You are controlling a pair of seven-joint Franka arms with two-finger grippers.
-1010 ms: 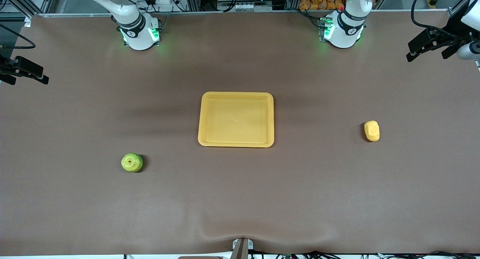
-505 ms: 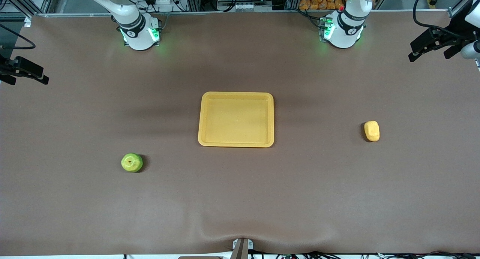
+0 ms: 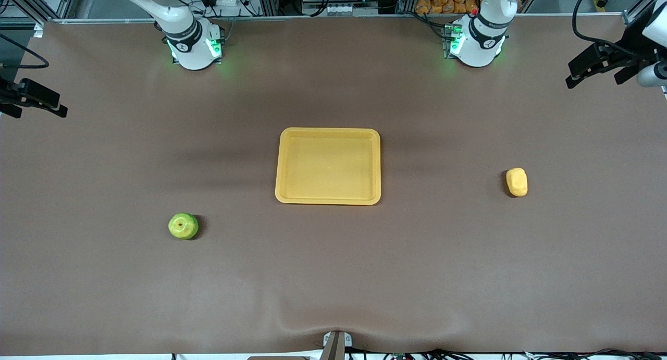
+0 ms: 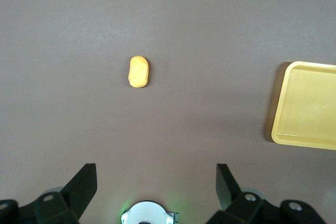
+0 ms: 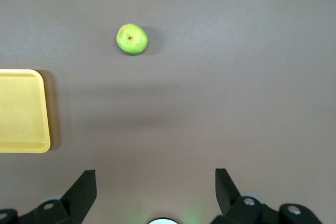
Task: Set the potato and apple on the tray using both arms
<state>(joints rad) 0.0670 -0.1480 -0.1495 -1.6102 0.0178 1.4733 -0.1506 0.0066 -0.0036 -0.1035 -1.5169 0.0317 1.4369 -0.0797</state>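
On the brown worktop [image 3: 333, 276] the yellow-orange tray [image 3: 328, 200] lies in the middle, between my two arms, and nothing is in it. The potato [image 3: 516, 182] lies well apart from the tray, toward my left arm's end of the worktop. The apple [image 3: 183, 226] lies toward my right arm's end, also well apart from the tray and a little nearer to the front camera than the tray and the potato. Its brownish stem dimple points up.

My left tool [image 4: 156, 182] hangs high over the worktop at the left arm's end, near the edge. Its two black fingers [image 4: 84, 184] stand wide apart and hold nothing. In the left wrist view I see the potato lying on the cloth and one end of the tray at the side of the picture.

My right tool [image 5: 155, 187] hangs high over the worktop at the right arm's end, also near the edge. It is released too, the fingers [image 5: 83, 187] spread wide with only bare cloth between them. The right wrist view shows the apple on the cloth, and a corner of the tray at the side of the picture.

Both fruits rest on the worktop, not touched by any tool.
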